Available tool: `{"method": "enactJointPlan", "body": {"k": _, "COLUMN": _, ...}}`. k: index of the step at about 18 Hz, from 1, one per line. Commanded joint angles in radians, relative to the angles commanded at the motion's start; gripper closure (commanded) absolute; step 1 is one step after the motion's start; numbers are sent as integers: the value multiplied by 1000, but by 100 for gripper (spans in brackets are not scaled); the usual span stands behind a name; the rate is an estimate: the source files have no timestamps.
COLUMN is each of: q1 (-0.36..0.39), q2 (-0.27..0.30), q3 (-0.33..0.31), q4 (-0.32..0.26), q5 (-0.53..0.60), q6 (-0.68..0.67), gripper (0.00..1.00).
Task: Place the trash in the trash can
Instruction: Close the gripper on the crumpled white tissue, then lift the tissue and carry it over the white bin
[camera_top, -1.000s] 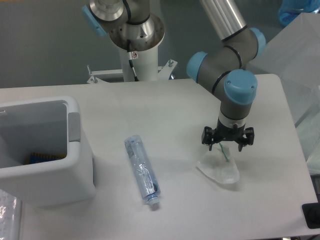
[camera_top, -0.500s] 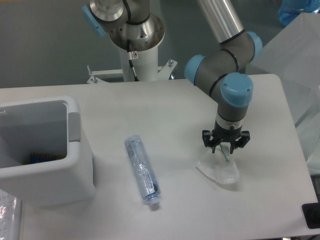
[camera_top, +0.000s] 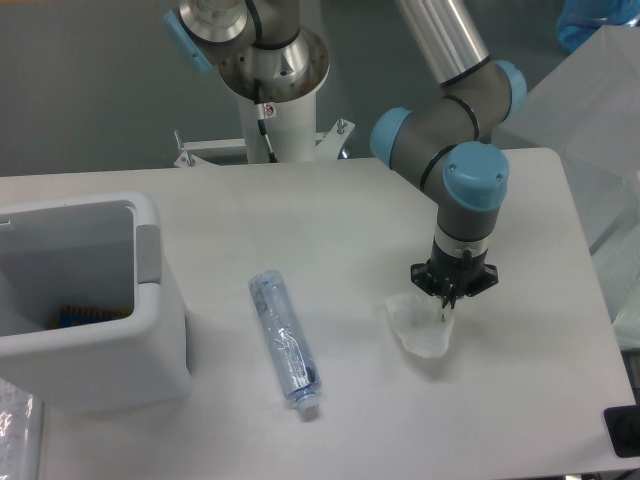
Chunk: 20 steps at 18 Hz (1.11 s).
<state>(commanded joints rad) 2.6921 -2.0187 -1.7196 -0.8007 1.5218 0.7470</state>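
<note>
The bottle (camera_top: 286, 343) lay on the tabletop (camera_top: 340, 230), long axis near-to-far, cap toward the camera. Right of it, the fingers (camera_top: 447, 303) had narrowed since a second earlier and pinched the wrapper (camera_top: 418, 330), now bunched leftward. The trash can (camera_top: 100, 300) stood at the left edge

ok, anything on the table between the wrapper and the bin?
Only the crushed bottle: it lies on the table between the wrapper, which the gripper has pinched, and the bin. The bin's top is open; a lifted carry should pass above the bottle.
</note>
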Motion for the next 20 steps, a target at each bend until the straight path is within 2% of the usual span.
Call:
{"method": "enactJointPlan", "body": {"k": 2, "q1": 2, "q2": 3, "q3": 9, "q4": -2, "q5": 0, "q6": 0, "gripper": 93}}
{"method": "enactJointPlan", "body": {"k": 5, "q1": -9, "q2": 11, "q3": 75, "q4": -11, "q5": -26, "q6": -14, "gripper": 93}}
{"method": "enactJointPlan", "body": {"k": 8, "q1": -17, "q2": 73, "q3": 123, "q4": -15, "q5": -148, "q6": -107, "gripper": 93}}
{"method": "enactJointPlan", "body": {"k": 10, "q1": -21, "q2": 113, "q3": 150, "q4": -15, "q5": -243, "q6": -197, "gripper": 93}}
{"method": "enactJointPlan", "body": {"k": 13, "q1": -38, "q2": 167, "q3": 199, "q4": -8, "q5": -334, "q6": -437, "gripper": 92}}
{"method": "enactJointPlan", "body": {"k": 15, "q1": -78, "q2": 199, "q3": 225, "q4": -11, "q5": -347, "q6": -503, "gripper": 92}}
{"method": "enactJointPlan", "body": {"k": 20, "q1": -191, "q2": 299, "q3": 221, "q4": -11, "q5": -351, "q6": -595, "gripper": 92}}
